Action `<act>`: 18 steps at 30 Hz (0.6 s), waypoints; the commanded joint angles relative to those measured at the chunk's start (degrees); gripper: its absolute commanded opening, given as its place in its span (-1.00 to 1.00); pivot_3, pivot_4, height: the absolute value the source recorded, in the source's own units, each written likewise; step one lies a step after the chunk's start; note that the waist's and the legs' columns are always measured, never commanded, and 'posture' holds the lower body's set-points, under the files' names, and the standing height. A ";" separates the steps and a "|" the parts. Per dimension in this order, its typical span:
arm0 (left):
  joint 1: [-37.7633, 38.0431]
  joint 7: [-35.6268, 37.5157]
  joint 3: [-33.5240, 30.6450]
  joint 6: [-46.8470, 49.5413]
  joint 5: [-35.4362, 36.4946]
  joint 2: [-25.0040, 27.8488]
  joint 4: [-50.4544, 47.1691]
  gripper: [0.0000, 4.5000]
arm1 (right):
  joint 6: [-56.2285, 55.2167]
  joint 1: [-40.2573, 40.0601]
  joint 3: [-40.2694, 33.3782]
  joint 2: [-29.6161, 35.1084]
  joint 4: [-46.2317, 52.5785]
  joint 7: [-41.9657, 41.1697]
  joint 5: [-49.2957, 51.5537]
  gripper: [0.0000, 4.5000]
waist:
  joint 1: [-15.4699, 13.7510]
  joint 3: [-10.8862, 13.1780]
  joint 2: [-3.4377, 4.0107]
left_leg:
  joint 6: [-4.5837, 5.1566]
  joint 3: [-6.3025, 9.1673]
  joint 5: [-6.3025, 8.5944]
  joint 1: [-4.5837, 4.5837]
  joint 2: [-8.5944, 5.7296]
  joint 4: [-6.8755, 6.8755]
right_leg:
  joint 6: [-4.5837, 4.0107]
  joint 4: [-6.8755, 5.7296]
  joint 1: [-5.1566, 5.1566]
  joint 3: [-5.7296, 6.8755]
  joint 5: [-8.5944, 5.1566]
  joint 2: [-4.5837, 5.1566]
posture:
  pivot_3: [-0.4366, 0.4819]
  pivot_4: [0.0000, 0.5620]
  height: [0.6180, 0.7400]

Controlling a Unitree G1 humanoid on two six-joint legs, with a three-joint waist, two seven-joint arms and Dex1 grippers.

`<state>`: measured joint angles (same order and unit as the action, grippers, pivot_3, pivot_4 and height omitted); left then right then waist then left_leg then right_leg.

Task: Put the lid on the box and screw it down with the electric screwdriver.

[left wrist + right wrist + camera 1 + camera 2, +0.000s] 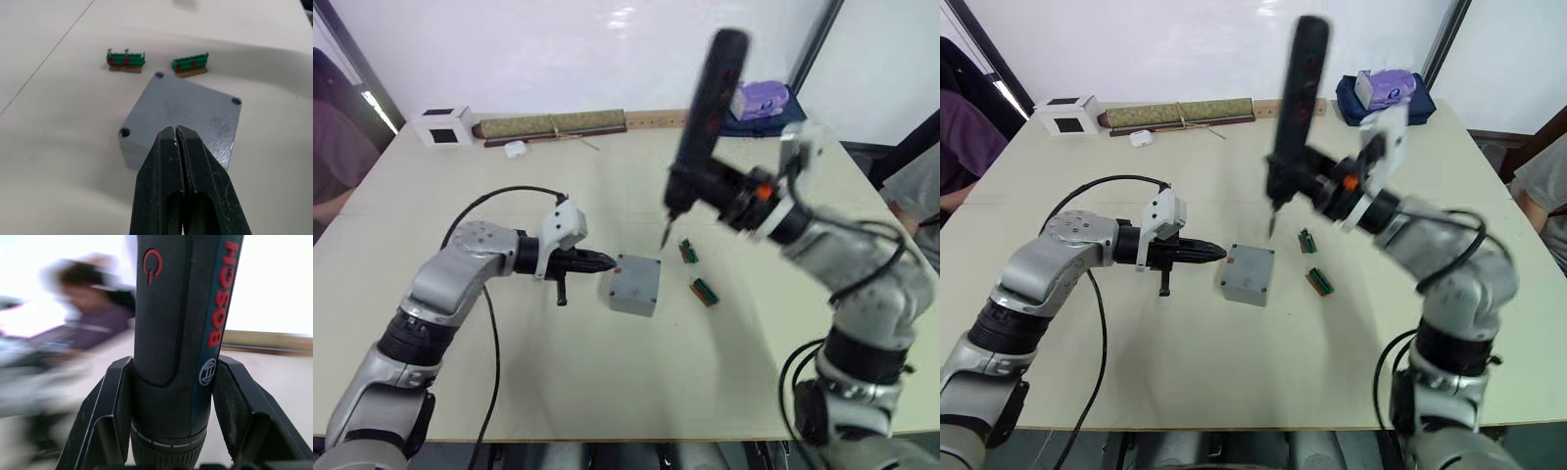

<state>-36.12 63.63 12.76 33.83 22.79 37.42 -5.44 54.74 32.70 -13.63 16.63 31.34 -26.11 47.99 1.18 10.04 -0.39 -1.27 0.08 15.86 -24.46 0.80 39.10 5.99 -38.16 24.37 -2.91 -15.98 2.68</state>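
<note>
We see the box [634, 284] with the lid [188, 110] on it mid-table [607, 392], away from every edge. Our left gripper [597, 261], fingers pressed together, hovers just above its left side. Our right gripper [171, 421] clamps the screwdriver [705, 108], bit hovering above the box.

"BOSCH" on electric screwdriver [181, 333] (red letters)

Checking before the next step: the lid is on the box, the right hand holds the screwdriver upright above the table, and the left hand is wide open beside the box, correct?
Not quite. The left hand is shut, its fingers pressed together at the box's edge, as the left wrist view shows. The rest stands: the lid sits on the box, and the right hand holds the screwdriver upright above the table.
</note>
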 commanded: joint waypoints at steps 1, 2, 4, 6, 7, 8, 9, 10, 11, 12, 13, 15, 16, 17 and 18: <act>-2.34 0.53 0.21 -1.23 -0.50 -1.48 0.16 -1.00 | -9.11 -1.71 4.24 -2.42 1.12 3.37 -6.79 -0.18 | -0.34 -0.02 -0.04 | 0.00 0.01 0.00 0.06 -0.07 0.02 | 0.01 0.02 -0.09 0.01 0.03 -0.01 | -0.05 -0.47 1.00; -2.39 0.77 0.46 -1.39 -0.78 -1.69 0.34 -1.00 | -10.52 -2.23 5.00 -2.74 0.71 3.70 -7.96 -0.18 | -0.49 -0.02 -0.04 | 0.00 0.02 0.00 0.09 -0.08 0.03 | 0.01 0.03 -0.15 0.02 0.03 -0.01 | -0.05 -0.47 1.00; -2.28 1.48 0.84 -1.75 -1.24 -1.72 0.44 -1.00 | -13.11 -3.06 7.00 -2.75 0.48 4.01 -10.40 -0.18 | -0.45 -0.02 -0.04 | -0.01 0.01 0.00 0.08 -0.11 0.04 | 0.02 0.04 -0.16 0.02 0.03 0.00 | -0.05 -0.47 1.00; -2.34 1.67 1.33 -1.77 -1.72 -2.15 0.45 -1.00 | -15.78 -3.92 8.93 -2.19 0.04 4.21 -13.49 -0.18 | -0.32 -0.02 -0.03 | -0.01 0.00 -0.01 0.06 -0.11 0.03 | 0.01 0.06 -0.10 0.00 0.03 -0.01 | -0.05 -0.47 1.00; -2.32 1.82 1.72 -1.93 -2.13 -2.24 0.48 -1.00 | -17.14 -4.36 9.78 -1.79 -0.30 4.07 -15.01 -0.18 | -0.29 -0.02 -0.03 | -0.01 0.01 -0.01 0.06 -0.10 0.01 | 0.00 0.06 -0.08 0.00 0.02 -0.04 | -0.05 -0.47 1.00; -2.20 1.98 2.15 -2.13 -2.57 -2.24 0.48 -1.00 | -18.35 -4.74 10.42 -1.60 -0.70 4.06 -16.33 -0.18 | -0.27 -0.02 -0.03 | -0.01 0.01 -0.01 0.06 -0.10 -0.02 | -0.01 0.06 -0.04 0.00 0.01 -0.06 | -0.05 -0.47 1.00; -2.02 2.08 2.64 -2.44 -3.05 -2.26 0.51 -1.00 | -19.31 -5.05 10.81 -1.57 -1.14 4.12 -17.26 -0.18 | -0.24 -0.02 -0.03 | -0.02 0.02 -0.01 0.05 -0.09 -0.03 | -0.02 0.06 -0.03 0.00 0.00 -0.07 | -0.05 -0.47 1.00; -1.85 2.00 3.13 -2.79 -3.60 -2.42 0.64 -1.00 | -20.18 -5.36 11.19 -1.52 -1.55 4.08 -18.06 -0.18 | -0.07 -0.02 -0.03 | -0.02 0.03 -0.01 0.05 -0.07 -0.04 | -0.03 0.05 -0.03 0.01 0.00 -0.09 | -0.05 -0.47 1.00; -1.88 1.02 3.26 -2.73 -3.86 -3.51 1.17 -1.00 | -21.11 -5.70 11.62 -1.35 -2.11 3.95 -18.99 -0.18 | -0.04 -0.02 -0.03 | -0.03 0.02 -0.01 0.06 -0.07 -0.04 | -0.03 0.03 -0.02 0.00 0.00 -0.09 | -0.05 -0.47 1.00; -1.93 0.31 3.29 -2.69 -4.02 -4.35 1.59 -1.00 | -21.80 -5.94 11.93 -1.23 -2.51 3.79 -19.65 -0.18 | -0.08 -0.02 -0.03 | -0.03 0.02 -0.02 0.07 -0.07 -0.03 | -0.03 0.02 -0.02 0.00 0.00 -0.09 | -0.05 -0.47 1.00; -1.91 -0.07 3.28 -2.31 -3.93 -5.04 1.82 -1.00 | -22.09 -6.19 11.98 -1.34 -2.77 3.83 -19.79 -0.18 | -0.15 -0.02 -0.03 | -0.04 0.02 -0.02 0.07 -0.07 -0.03 | -0.03 0.01 -0.03 0.00 0.00 -0.09 | -0.05 -0.47 1.00; -1.27 0.20 4.58 -2.98 -5.14 -5.39 2.18 -1.00 | -22.77 -6.84 12.24 -1.32 -3.20 3.56 -20.15 -0.18 | -0.17 -0.02 -0.03 | -0.04 0.02 -0.02 0.07 -0.07 -0.01 | -0.03 0.00 -0.03 0.00 0.00 -0.08 | -0.05 -0.47 1.00; -0.98 0.25 5.22 -3.55 -5.95 -5.40 2.43 -1.00 | -23.07 -7.10 12.42 -1.23 -3.36 3.42 -20.30 -0.18 | -0.17 -0.02 -0.03 | -0.04 0.02 -0.02 0.07 -0.07 -0.01 | -0.03 0.01 -0.03 0.00 0.00 -0.08 | -0.05 -0.47 1.00; -0.64 0.32 6.03 -4.37 -6.98 -5.37 2.93 -1.00 | -23.33 -7.36 12.67 -1.14 -3.52 3.25 -20.48 -0.18 | -0.16 -0.02 -0.03 | -0.04 0.02 -0.02 0.07 -0.08 -0.02 | -0.03 0.02 -0.03 0.00 0.00 -0.08 | -0.05 -0.47 1.00; -0.39 0.36 6.49 -5.25 -7.71 -5.47 3.39 -1.00 | -23.52 -7.57 12.94 -1.07 -3.64 3.11 -20.69 -0.18 | -0.16 -0.02 -0.03 | -0.04 0.02 -0.02 0.06 -0.08 -0.02 | -0.03 0.02 -0.03 0.00 0.00 -0.09 | -0.05 -0.47 1.00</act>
<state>-36.91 63.83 18.39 30.47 16.58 31.82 -2.04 33.75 24.43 -0.37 15.30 25.41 -22.49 27.26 1.02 10.03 -0.42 -1.31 0.11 15.83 -24.40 0.73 39.08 5.95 -38.13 24.34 -2.91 -15.98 2.59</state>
